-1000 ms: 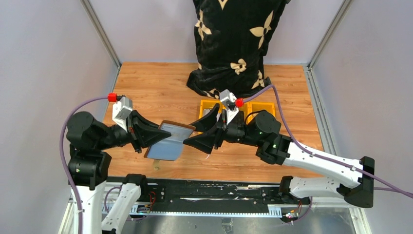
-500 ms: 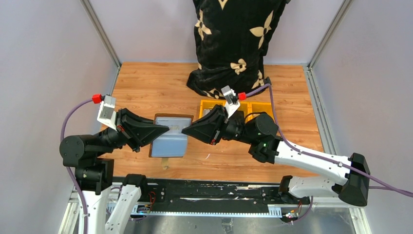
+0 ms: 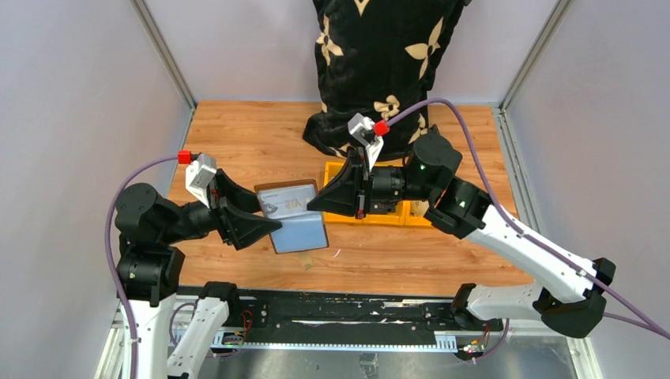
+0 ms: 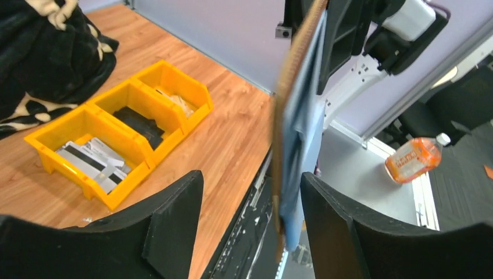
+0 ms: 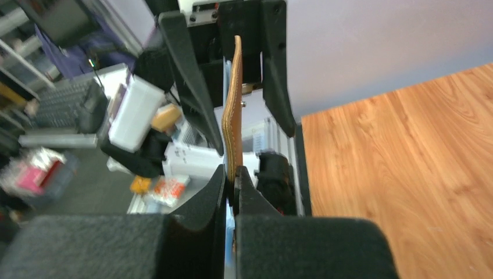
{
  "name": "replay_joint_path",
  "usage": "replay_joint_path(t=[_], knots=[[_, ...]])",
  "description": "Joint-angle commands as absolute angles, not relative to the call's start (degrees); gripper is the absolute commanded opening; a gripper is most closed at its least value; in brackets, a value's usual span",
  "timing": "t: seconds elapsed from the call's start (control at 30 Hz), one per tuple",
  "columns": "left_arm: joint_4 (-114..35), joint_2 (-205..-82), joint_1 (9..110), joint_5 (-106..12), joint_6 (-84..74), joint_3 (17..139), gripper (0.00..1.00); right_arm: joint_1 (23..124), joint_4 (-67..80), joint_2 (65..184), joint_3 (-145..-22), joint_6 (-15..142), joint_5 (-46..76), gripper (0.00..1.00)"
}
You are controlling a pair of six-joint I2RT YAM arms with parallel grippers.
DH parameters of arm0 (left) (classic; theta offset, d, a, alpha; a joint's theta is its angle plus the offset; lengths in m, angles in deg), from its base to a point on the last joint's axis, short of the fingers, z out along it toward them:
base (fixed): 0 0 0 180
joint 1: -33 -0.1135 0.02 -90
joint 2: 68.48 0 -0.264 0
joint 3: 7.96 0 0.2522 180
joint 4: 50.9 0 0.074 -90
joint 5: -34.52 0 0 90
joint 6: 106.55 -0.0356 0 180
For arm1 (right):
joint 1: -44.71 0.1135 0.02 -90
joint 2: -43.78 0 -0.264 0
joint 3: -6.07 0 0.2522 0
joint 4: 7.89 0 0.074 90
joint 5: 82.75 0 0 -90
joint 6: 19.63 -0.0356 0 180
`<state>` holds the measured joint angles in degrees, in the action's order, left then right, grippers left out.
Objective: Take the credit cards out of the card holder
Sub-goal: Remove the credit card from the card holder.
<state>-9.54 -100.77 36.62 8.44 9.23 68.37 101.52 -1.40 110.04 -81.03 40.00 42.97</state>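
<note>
Above the counter (image 3: 253,142), my right hand (image 3: 312,207) has now clenched on the card holder (image 3: 299,229) from three o'clock. My left hand (image 3: 270,227), at nine o'clock, has released it, its fingers spread on either side. The holder hangs open, off the wood.

- A robotics lab test cell: two robot arms (image 3: 506,237) bolted to a black rail (image 3: 340,309) at the edge of a wooden table (image 3: 253,134).
- Plain grey panels (image 3: 79,118) between metal posts (image 3: 162,51) wall it in.
- Outside, blurred cluttered shelves (image 5: 52,110).
</note>
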Motion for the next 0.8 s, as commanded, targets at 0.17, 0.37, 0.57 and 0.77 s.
replay_joint_path(t=[0.17, 0.37, 0.57, 0.77], knots=[[0.3, -102.4, 36.7, 18.4, -1.5, 69.5, 0.66, 101.6, 41.9, 119.8, -98.5, 62.3, 51.5, 0.0], [0.1, -101.4, 36.7, 21.5, -1.9, 65.4, 0.64, 103.5, 50.5, 127.2, -108.3, 67.2, 49.9, 0.0], [0.0, -101.5, 36.7, 21.0, -2.5, 61.5, 0.6, 105.4, 58.4, 133.7, -118.1, 72.0, 49.4, 0.0], [0.0, -103.2, 36.7, 21.2, -2.8, 61.7, 0.41, 106.2, 63.5, 137.4, -124.0, 74.8, 48.6, 0.0]])
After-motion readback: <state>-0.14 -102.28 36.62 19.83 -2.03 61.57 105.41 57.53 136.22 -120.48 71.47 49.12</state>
